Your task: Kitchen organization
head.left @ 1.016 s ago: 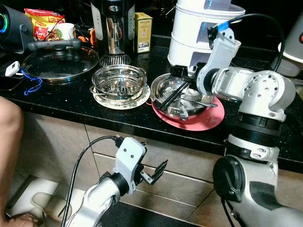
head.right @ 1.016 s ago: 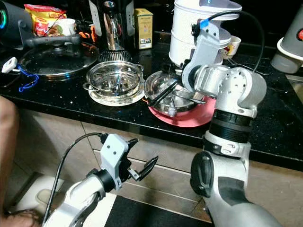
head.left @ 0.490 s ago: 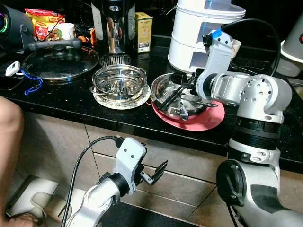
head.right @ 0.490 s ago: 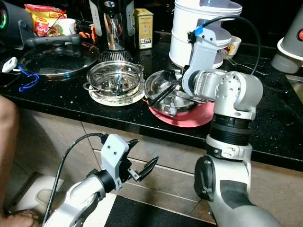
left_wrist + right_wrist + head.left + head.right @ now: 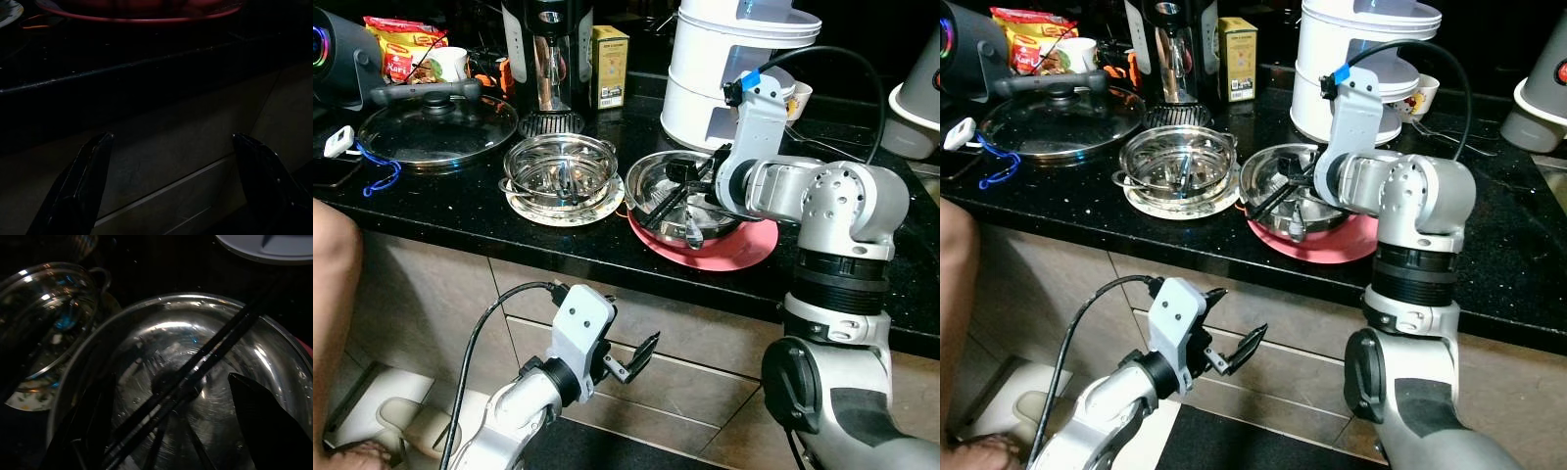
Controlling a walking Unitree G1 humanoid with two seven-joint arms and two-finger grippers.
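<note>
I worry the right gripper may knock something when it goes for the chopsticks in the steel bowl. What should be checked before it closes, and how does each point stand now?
1. Right gripper open: ok, its fingers stand wide apart.
2. Chopsticks between those fingers: ok in the right wrist view; they lie slantwise across the steel bowl.
3. Fingertips low enough to grasp: cannot tell, depth is unclear.
4. Spoon away from the grasp: not ok, it lies in the same bowl close to the chopsticks.
5. Bowl seated steady: ok, it rests on the red plate.
6. Left gripper out of the way: ok, it hangs open below the counter.
</note>
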